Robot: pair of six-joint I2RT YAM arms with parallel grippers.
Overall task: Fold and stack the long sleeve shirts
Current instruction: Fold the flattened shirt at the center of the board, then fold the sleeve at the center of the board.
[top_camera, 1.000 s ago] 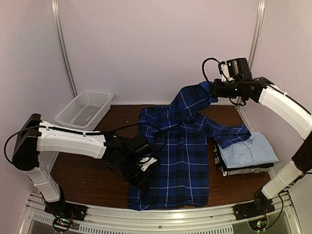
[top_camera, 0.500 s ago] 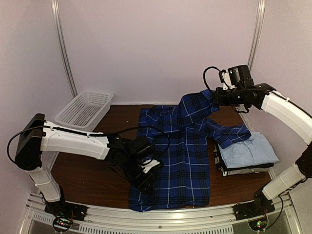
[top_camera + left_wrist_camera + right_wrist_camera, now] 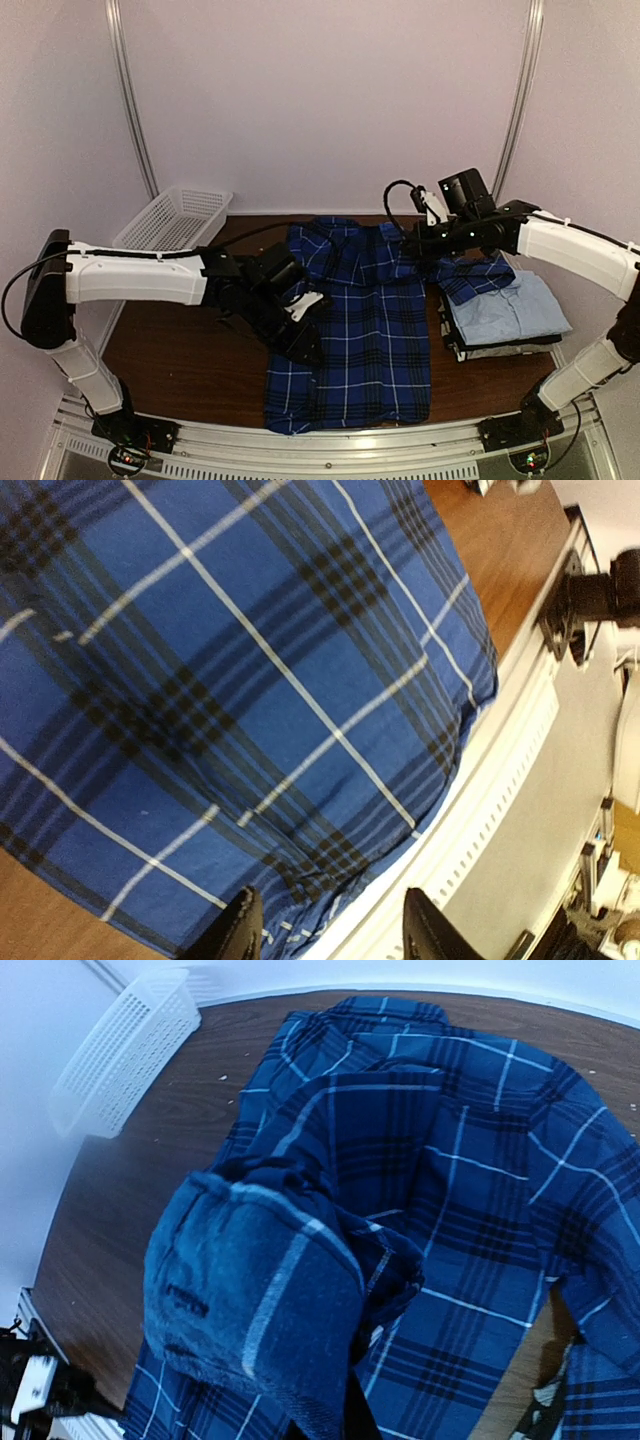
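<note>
The dark blue plaid shirt (image 3: 365, 330) lies flat down the middle of the table, hem toward the near rail. My left gripper (image 3: 303, 340) hovers at its left edge. In the left wrist view the plaid cloth (image 3: 250, 680) fills the frame, and the left gripper (image 3: 330, 935) is open with nothing between its fingers. My right gripper (image 3: 415, 245) is shut on the shirt's left sleeve, held over the chest. The cuff (image 3: 250, 1300) bunches round the right gripper (image 3: 345, 1410) and hides its fingers. At the right, a stack of folded shirts (image 3: 510, 315) has a light blue one on top.
A white lattice basket (image 3: 172, 225) stands at the back left of the table, also seen as the basket (image 3: 120, 1050) in the right wrist view. Part of the plaid sleeve (image 3: 480, 275) drapes over the folded stack. The metal rail (image 3: 330, 440) runs along the near edge.
My left gripper has opened, let go of the shirt's left edge and risen slightly. My right gripper has carried the sleeve down and to the left, over the shirt's body.
</note>
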